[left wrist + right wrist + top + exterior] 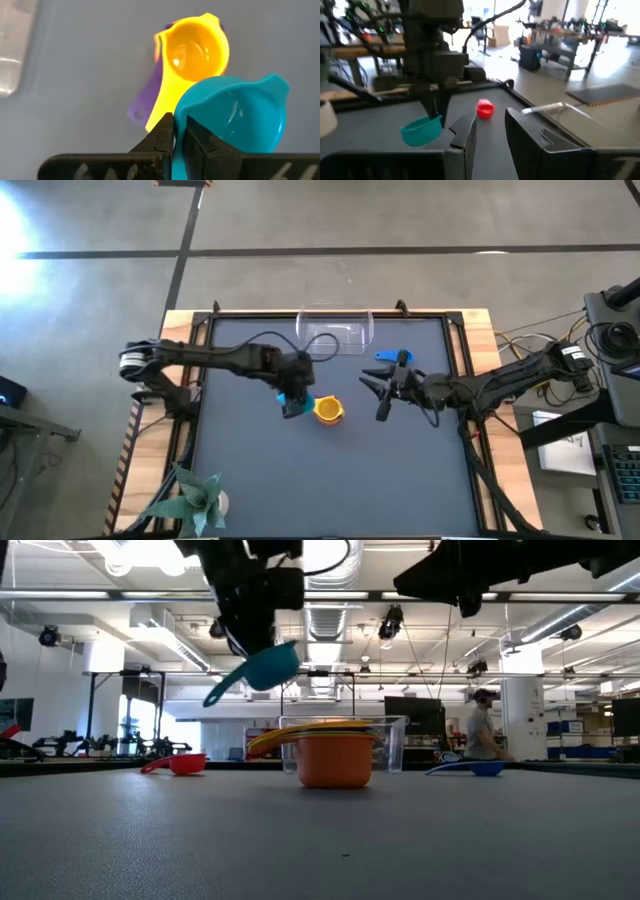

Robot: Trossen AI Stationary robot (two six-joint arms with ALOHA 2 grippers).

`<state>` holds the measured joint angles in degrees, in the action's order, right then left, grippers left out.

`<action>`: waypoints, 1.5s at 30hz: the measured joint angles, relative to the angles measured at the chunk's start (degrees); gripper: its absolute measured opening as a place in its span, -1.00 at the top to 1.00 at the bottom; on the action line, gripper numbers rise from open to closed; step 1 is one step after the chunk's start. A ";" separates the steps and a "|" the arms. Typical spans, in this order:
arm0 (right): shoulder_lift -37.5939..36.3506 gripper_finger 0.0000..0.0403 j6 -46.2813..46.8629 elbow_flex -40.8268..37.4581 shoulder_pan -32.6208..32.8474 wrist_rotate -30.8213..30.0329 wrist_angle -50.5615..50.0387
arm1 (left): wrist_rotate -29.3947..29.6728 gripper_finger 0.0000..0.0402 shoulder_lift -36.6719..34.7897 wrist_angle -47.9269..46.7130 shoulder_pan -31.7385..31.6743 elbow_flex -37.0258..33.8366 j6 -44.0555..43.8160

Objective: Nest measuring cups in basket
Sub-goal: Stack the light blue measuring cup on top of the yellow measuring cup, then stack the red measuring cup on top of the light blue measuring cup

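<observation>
The left gripper (pixel 292 402) is clamped on the rim of the light blue measuring cup (pixel 270 666), holding it in the air just at 9 o'clock of the nested stack (pixel 328 410) of orange, yellow and purple cups on the surface (pixel 330 480). The clear basket (pixel 335 332) sits at 12 o'clock, apart from the stack. The right gripper (pixel 385 392) hovers with its fingers only partly open, holding nothing. The cup looks light, rigid and slick; its flat handle seems the safest hold.

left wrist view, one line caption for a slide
Left claw holds the light blue cup above the nested yellow cup.
</observation>
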<state>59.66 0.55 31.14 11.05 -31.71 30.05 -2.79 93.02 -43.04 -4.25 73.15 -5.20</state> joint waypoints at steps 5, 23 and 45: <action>-0.02 0.55 0.56 0.43 0.09 0.18 -1.52 | -2.88 1.00 5.68 1.02 -0.25 4.47 2.49; -1.81 0.55 4.60 0.41 3.67 0.15 -6.12 | -5.80 0.90 19.32 4.18 -2.47 11.50 3.46; -2.60 0.55 4.42 0.39 4.09 0.12 -8.77 | -4.12 0.06 10.94 -1.04 -2.89 11.47 7.11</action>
<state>57.06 4.97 31.53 15.14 -31.59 21.28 -6.91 103.96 -44.07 -7.14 84.62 1.92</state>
